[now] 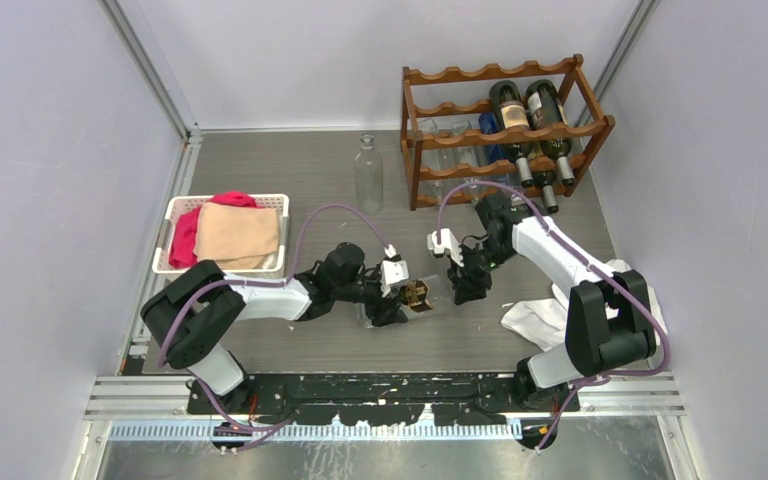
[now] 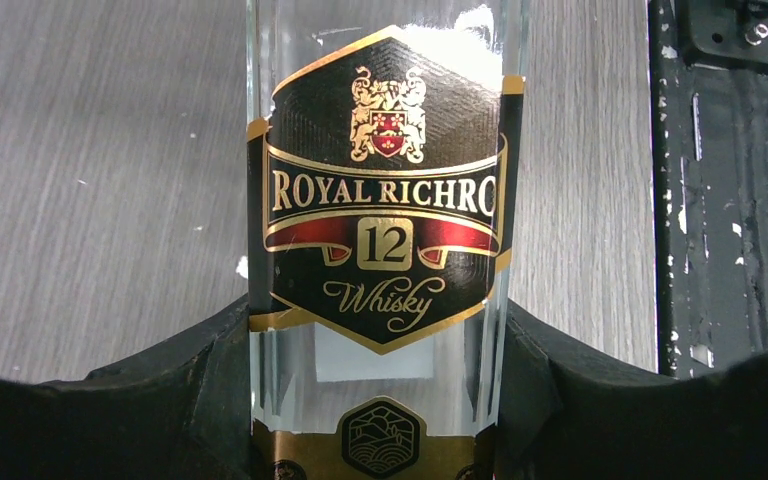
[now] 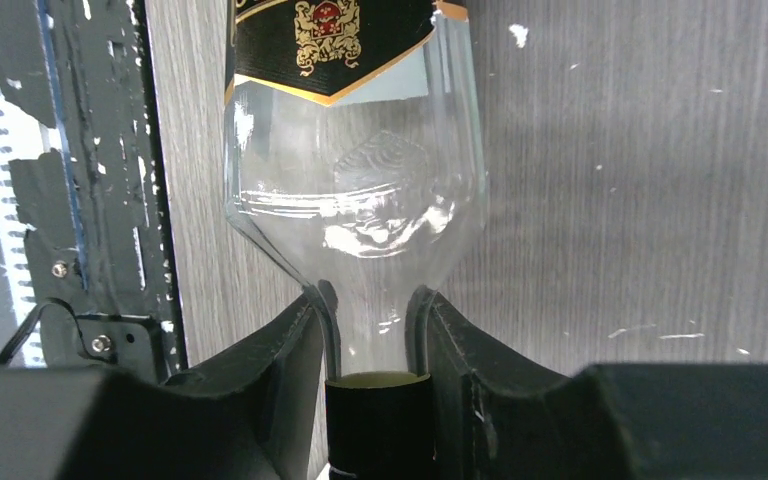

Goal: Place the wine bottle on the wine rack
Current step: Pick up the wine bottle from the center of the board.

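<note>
The left gripper [image 2: 380, 400] is clamping the body of a clear bottle [image 2: 385, 200] lying sideways. The right gripper [image 3: 370, 340] is pinching its neck.

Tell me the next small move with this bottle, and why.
Probably open the left hand and shift its grip toward the bottle's base, while the right hand holds the neck. The left hand is closed on its body and the right hand on its neck, with the neck end already raised off the table, and the rack stands farther back with free slots.
</note>
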`<state>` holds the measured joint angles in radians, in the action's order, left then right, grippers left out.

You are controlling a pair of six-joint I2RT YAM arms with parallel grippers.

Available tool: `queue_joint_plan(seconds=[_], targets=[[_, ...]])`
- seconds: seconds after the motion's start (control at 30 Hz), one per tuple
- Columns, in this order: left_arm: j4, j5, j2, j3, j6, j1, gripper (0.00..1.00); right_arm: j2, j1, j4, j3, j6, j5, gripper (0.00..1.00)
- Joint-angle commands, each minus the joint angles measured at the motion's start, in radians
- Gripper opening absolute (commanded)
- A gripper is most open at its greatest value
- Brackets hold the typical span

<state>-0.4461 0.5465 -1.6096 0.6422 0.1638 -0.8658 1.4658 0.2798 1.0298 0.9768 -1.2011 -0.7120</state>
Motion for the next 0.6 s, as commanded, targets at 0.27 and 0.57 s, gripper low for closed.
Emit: queue_joint_plan(seconds=[0.27, 0.57], targets=[[-0.103, -0.072, 0.159, 0.027, -0.024, 0.016, 0.79, -0.089, -0.012, 0.002, 0.089, 0.133, -0.133, 0.01], [0.129, -0.128, 0.381, 0.041, 0.037, 0.023, 0.90, -0.144, -0.067, -0.017, 0.079, 0.149, -0.174, 0.01]])
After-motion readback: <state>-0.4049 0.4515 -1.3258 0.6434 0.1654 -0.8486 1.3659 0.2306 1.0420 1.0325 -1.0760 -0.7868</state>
